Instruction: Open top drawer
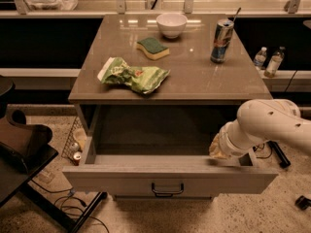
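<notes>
The tabletop was glossy, the top drawer matt. The gripper, at the drawer's front right, ended a smooth plastic arm.

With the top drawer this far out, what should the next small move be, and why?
Probably lift the gripper out, clear of the top drawer: it sits inside, behind the front's right end, and the drawer already stands well out.

High front view down; gripper in top drawer.
</notes>
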Robot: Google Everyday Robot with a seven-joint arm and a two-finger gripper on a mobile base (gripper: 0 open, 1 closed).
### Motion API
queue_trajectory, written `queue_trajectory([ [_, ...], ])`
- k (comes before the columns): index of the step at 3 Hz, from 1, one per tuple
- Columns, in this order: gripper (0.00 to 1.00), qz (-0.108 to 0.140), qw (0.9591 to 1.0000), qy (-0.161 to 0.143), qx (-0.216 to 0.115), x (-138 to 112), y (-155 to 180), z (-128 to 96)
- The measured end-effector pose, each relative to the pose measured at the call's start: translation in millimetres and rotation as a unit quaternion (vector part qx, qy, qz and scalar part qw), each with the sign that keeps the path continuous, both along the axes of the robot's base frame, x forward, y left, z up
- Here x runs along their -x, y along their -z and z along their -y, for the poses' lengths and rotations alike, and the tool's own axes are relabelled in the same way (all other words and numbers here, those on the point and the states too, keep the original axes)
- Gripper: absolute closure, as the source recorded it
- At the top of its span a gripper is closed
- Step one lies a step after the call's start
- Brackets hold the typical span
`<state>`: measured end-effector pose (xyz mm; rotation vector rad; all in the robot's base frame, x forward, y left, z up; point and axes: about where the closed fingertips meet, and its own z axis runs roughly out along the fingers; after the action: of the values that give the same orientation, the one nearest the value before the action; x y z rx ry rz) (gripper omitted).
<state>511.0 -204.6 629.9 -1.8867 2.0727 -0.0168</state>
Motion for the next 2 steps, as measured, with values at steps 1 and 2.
queue_trajectory([
  [1,1.00,-0.050,0.9983,-0.027,-0.014,34,4,5],
  [2,1.00,-0.084,0.9951,-0.045,-0.026,56,7,7],
])
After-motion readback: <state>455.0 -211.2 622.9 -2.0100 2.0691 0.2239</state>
